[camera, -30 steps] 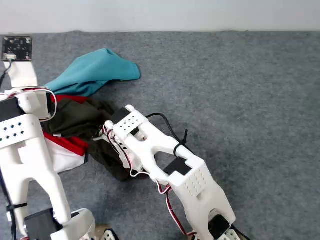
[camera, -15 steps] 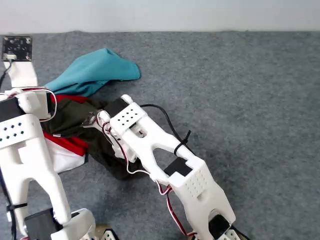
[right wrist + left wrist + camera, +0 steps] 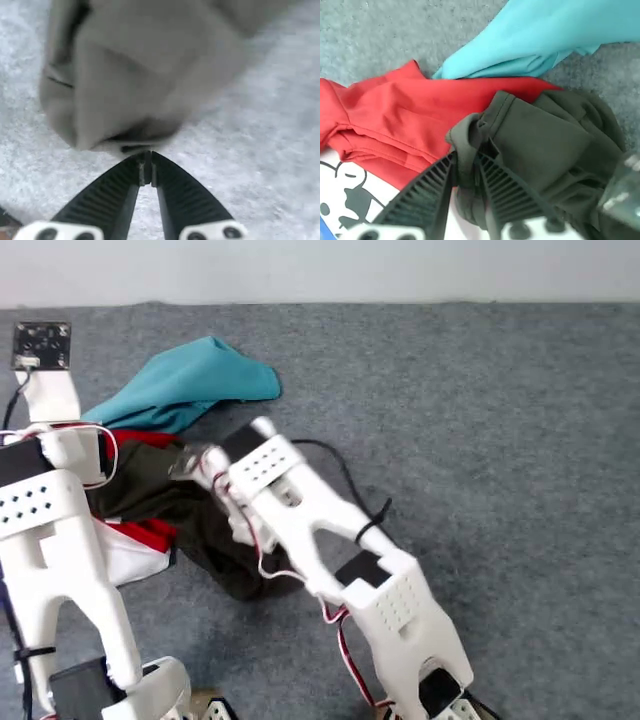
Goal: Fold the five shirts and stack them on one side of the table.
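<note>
Olive-dark fold clenched tight between the left jaws, part of the dark olive shirt [image 3: 545, 135] heaped just past their tips. Beneath that fold and beside the jaws, red shirt [image 3: 395, 115]; close against one jaw, white printed shirt [image 3: 340, 185]. Farther ahead, teal shirt [image 3: 550, 30], touching the red one, on the grey desk [image 3: 480, 440]. Right jaws pressed together tip to tip, a blurred bunch of cloth [image 3: 130, 75] right at the tips; impossible to tell whether any of it nipped. From above, right jaws over the dark olive shirt, teal shirt beyond them.
</note>
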